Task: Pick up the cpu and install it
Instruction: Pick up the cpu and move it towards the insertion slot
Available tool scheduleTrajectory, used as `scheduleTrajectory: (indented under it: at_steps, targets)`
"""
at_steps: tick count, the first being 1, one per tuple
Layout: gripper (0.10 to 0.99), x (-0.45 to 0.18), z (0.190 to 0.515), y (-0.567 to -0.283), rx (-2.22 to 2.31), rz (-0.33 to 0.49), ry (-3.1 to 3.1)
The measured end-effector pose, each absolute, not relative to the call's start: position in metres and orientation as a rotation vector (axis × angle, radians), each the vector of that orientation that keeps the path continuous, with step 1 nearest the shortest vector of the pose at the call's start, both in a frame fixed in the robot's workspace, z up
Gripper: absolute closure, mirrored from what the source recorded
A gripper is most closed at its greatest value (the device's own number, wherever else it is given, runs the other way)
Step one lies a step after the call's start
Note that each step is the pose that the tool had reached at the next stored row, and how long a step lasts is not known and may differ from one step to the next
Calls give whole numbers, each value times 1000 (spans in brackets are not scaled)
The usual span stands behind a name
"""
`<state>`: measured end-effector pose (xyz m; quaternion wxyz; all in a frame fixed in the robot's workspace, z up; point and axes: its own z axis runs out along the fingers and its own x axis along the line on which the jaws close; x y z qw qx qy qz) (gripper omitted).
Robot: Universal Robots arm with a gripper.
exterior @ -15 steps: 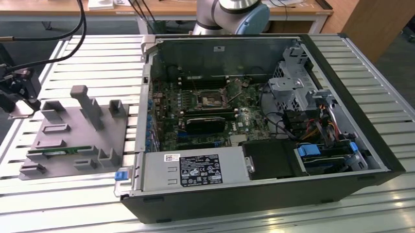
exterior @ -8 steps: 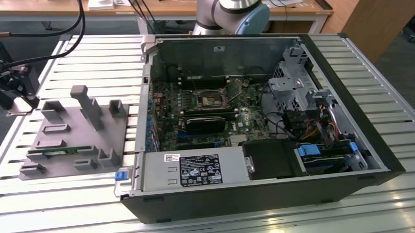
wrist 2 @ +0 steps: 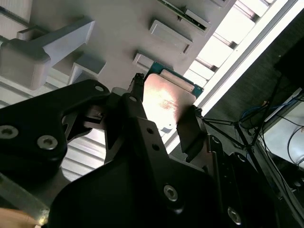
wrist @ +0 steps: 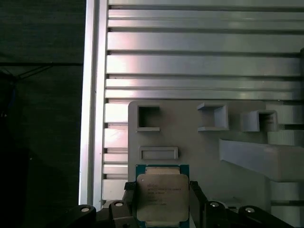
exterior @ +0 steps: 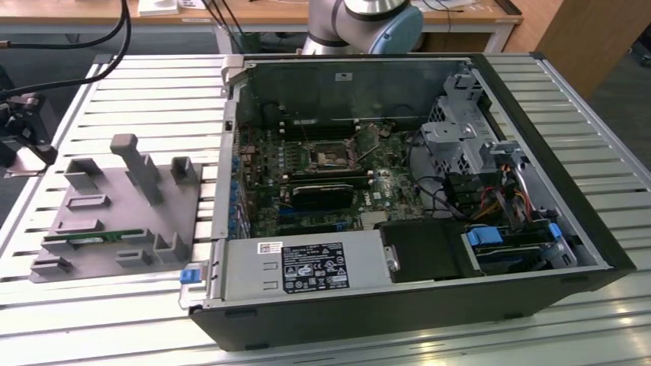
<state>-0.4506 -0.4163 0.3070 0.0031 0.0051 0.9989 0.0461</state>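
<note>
Pinching the cpu (wrist: 162, 197) over the grey fixture

In both wrist views the gripper (wrist: 162, 192) has its black fingers (wrist: 129, 199) pressed against two opposite edges of the cpu. The chip's silvery metal top faces the first wrist view's camera and a thin green rim shows around it. It hangs by one edge of the grey fixture (wrist: 190, 137); whether it is clear of the fixture's surface I cannot tell. Just beyond it lie a shallow rectangular recess (wrist: 158, 153) and several square pockets. The fixture rests on a slatted aluminium table (wrist: 190, 61).

In the exterior view a green memory stick (exterior: 91, 238) sits in the fixture, on the exterior view's left. To the right lies an open computer case (exterior: 305, 324), with a grey power supply (exterior: 305, 268) nearest. Behind that is the motherboard (exterior: 305, 198) with its bare square socket (exterior: 331, 158). The arm's base (exterior: 371, 19) stands beyond the case.
</note>
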Motion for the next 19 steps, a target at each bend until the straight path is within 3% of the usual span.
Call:
scheduleTrajectory:
  at_steps: [19]
  targets:
    - [557, -451, 331, -416, 16, 151, 3132]
